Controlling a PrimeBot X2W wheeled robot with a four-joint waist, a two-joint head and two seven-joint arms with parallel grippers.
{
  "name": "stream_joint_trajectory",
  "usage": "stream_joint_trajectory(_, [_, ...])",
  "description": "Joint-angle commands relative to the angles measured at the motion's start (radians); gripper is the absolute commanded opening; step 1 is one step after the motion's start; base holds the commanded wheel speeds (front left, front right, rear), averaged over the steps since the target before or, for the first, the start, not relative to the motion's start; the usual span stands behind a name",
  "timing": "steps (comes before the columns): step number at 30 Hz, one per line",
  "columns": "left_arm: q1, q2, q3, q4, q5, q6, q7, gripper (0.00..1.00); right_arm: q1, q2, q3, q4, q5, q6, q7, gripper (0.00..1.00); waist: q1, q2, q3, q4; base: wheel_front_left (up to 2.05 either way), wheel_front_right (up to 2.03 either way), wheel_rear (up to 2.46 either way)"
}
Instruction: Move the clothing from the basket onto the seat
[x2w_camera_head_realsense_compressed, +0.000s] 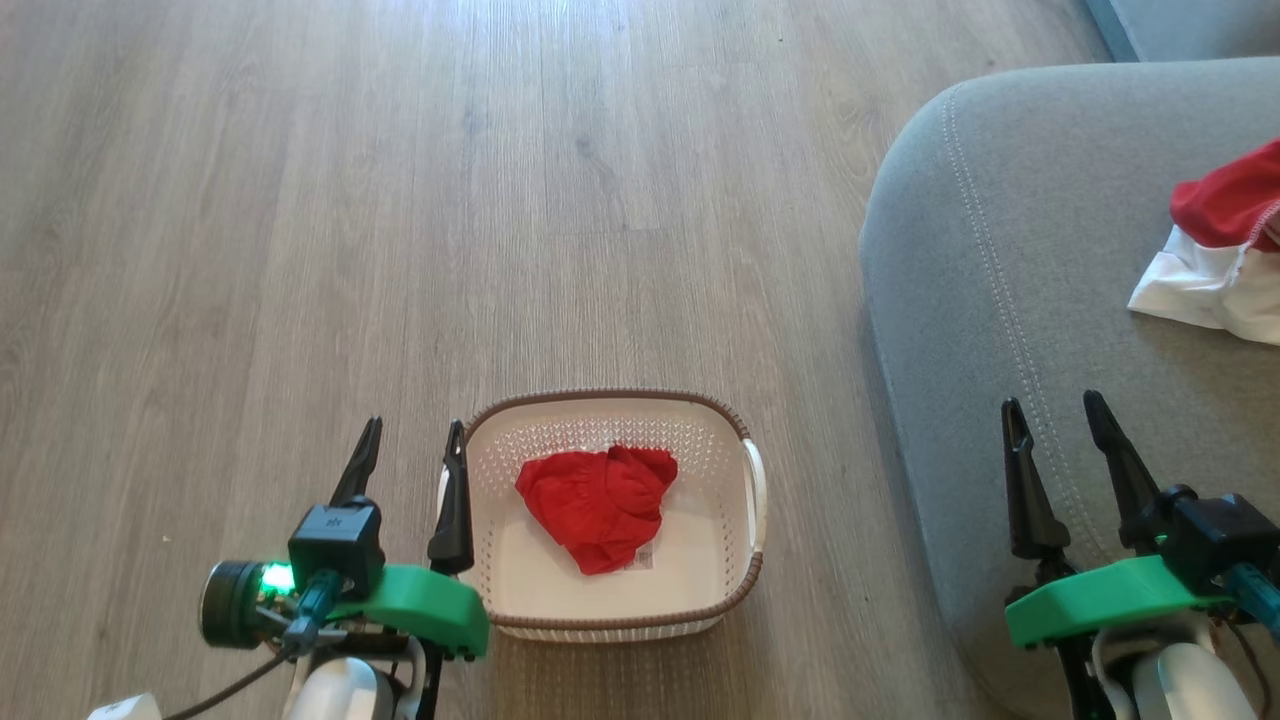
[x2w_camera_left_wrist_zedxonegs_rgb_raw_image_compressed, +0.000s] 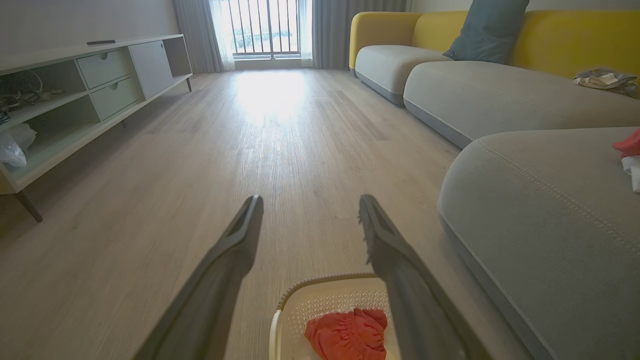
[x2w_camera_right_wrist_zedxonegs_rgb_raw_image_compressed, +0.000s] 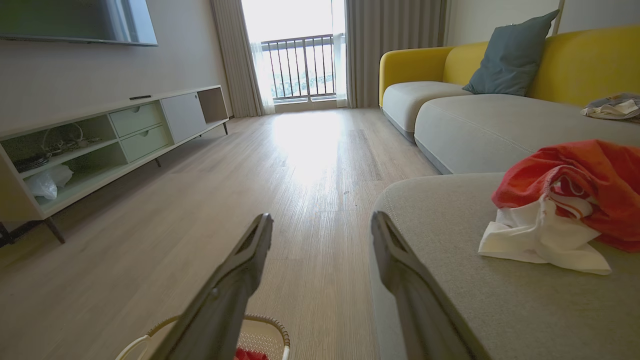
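Garment (x2w_camera_head_realsense_compressed: 600, 505), crumpled red fabric, in cream perforated plastic basket (x2w_camera_head_realsense_compressed: 610, 394), lies three o'clock of nearer left gripper (x2w_camera_head_realsense_compressed: 415, 430); fingers spread, empty.

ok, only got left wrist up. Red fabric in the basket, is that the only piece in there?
Observer: Yes. Head view shows the whole floor of the basket: just one crumpled red garment.
Operator: Other piece?
Observer: A bunched red-and-white garment lies on the seat, not gripped.
Operator: And the other arm?
Observer: The right gripper is open and empty, by the seat's near edge.
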Motion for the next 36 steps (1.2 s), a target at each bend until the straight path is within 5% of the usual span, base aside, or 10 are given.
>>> stream_joint_trajectory(1, [-0.022, -0.001, 0.027, -0.03, 0.007, -0.002, -0.005, 1.0, -0.019, -0.001, 0.023, -0.031, -0.004, 0.0, -0.006, 1.0, 0.0001, 0.0, 0.001, 0.0, 0.0, 0.0, 0.0])
stream_joint_trajectory(16, [-0.046, -0.001, -0.003, 0.0, 0.016, -0.029, -0.005, 1.0, -0.027, 0.0, -0.001, -0.04, -0.014, 0.0, -0.006, 1.0, 0.0001, 0.0, 0.068, -0.003, 0.0, 0.0, 0.0])
stream_joint_trajectory(27, [-0.209, 0.019, -0.106, 0.116, 0.156, -0.125, -0.005, 1.0, -0.109, 0.022, -0.021, -0.077, -0.061, 0.0, -0.006, 1.0, 0.0001, 0.0, 0.357, -0.045, 0.0, 0.0, 0.0])
stream_joint_trajectory(36, [-0.364, 0.062, -0.193, 0.29, 0.201, -0.158, -0.005, 1.0, -0.173, 0.042, -0.009, -0.098, -0.068, 0.0, -0.006, 1.0, 0.0001, 0.0, 0.534, -0.109, 0.0, 0.0, 0.0])
